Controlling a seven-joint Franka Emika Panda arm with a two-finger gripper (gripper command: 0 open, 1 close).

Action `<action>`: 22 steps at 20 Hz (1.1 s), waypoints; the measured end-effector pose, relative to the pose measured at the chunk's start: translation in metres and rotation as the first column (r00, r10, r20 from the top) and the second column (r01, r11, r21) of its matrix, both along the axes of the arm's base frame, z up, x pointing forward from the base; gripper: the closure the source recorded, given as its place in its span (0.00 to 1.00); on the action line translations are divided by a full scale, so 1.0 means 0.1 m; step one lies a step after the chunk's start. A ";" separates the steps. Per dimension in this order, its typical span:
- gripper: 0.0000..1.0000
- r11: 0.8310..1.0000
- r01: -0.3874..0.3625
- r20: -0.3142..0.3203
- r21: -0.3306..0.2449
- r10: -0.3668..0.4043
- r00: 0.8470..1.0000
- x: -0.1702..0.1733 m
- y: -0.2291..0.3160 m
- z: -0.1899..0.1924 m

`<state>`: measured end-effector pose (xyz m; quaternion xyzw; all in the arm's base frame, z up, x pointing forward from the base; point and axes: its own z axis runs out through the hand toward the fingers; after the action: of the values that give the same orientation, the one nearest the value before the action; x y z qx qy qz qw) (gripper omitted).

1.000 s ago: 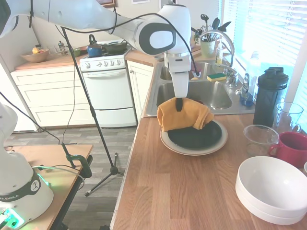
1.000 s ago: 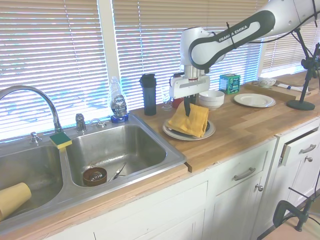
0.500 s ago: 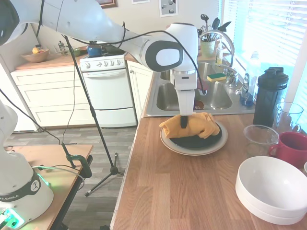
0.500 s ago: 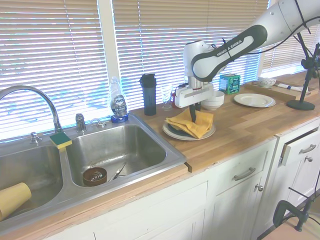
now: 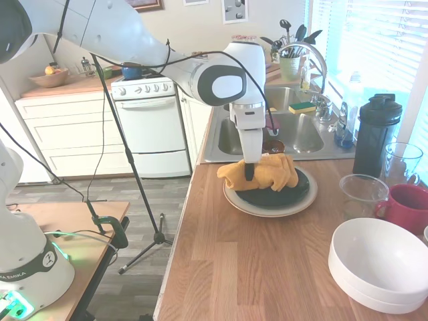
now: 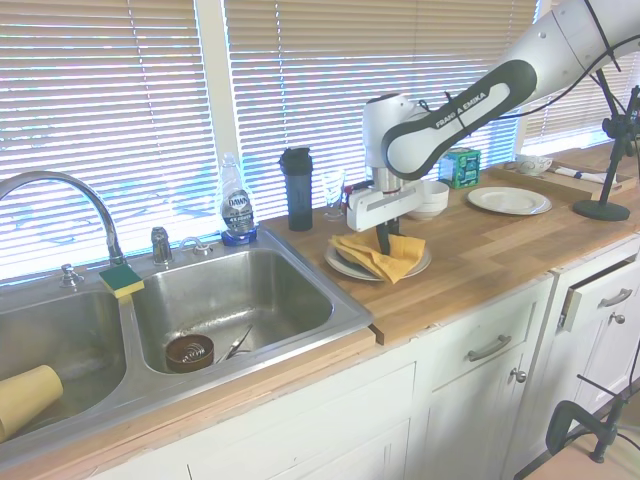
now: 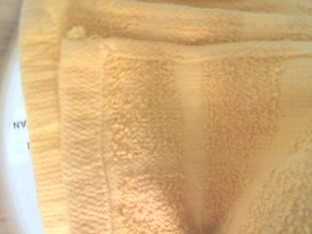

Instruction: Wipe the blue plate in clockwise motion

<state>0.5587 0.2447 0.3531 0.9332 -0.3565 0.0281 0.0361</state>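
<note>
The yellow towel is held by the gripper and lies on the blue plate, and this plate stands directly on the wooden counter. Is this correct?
Not quite. The gripper does hold the yellow towel on the blue plate, but this plate rests on a larger cream plate, not directly on the wooden counter. The first exterior view shows the cream rim around it.

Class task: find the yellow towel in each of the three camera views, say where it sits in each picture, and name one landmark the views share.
First exterior view: the yellow towel lies bunched at picture centre, on the blue plate, under the gripper.
Second exterior view: right of centre, draped over the plates by the sink.
Wrist view: the towel fills nearly the whole picture.
Shared landmark: the black bottle, in both exterior views only.
</note>
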 end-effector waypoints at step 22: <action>1.00 0.988 0.156 0.033 -0.003 -0.156 0.987 0.71 -0.68 -0.05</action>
<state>0.6295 0.1765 0.3482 0.9017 -0.4290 0.0414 0.0348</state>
